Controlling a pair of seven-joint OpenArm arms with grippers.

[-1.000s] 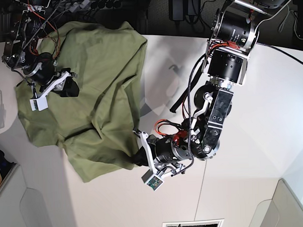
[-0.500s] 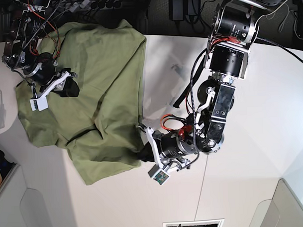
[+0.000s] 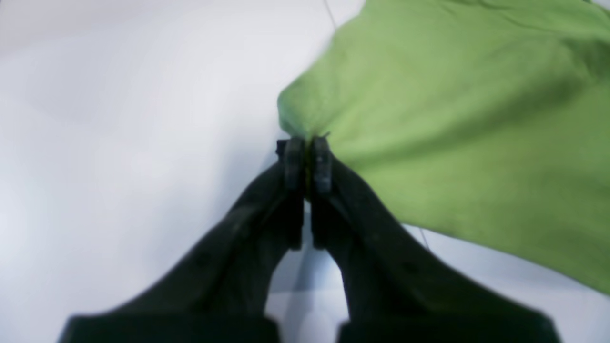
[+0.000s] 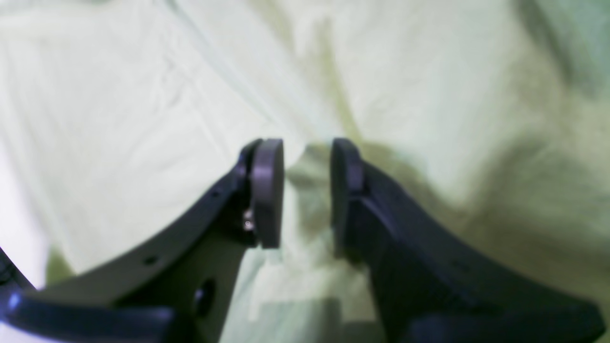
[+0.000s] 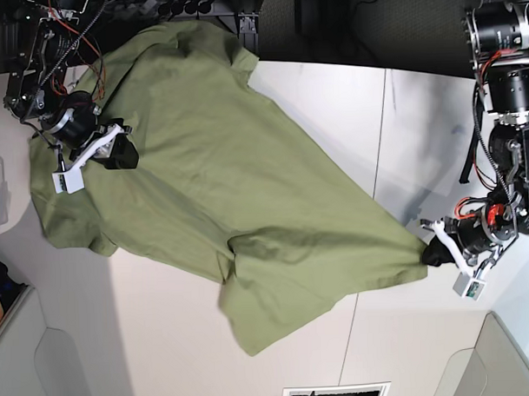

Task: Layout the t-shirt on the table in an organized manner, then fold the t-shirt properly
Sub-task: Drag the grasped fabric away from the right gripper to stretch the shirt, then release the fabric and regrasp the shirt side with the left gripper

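We see our left gripper [image 5: 428, 255] pinching the olive green cotton t-shirt [image 5: 229, 190] corner on the smooth white table [image 5: 331, 100]; our right gripper [image 5: 122, 156] hovers narrowly parted on the fabric.

No text seems readable in these blurry views.

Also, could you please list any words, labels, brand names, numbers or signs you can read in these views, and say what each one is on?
None can be read.
The t-shirt is plain green, no print showing.
The table bears no markings.
The left gripper and right gripper show no lettering.
The small white camera modules on both wrists in the base view are too small to show any text.
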